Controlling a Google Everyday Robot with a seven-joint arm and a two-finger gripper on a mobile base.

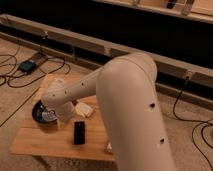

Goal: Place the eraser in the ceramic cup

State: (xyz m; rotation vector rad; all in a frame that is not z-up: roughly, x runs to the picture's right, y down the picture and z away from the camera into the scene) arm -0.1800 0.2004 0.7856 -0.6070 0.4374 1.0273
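Desk: a low wooden desk on a carpet floor.
Arm: big, fat and cream colored. It reaches over the desk from the right end and covers most of that side.
Gripper: at the thin end of the arm, low down by the left end of the desk, just at the right rim of the dark bowl. Apart or together? I cannot tell from here.
Eraser: a small black block lying flat on the wood, near the middle of the front edge. Nothing is holding it. It sits just to the right of the gripper, with a little bare wood between them.
Dark bowl: wide and round, near the left end of the desk, partly under the arm.
Cream block: a pale block just behind the eraser, toward the back edge, close under the arm.
Floor: black cables snake about past the left end of the desk, and a small dark box lies among them.
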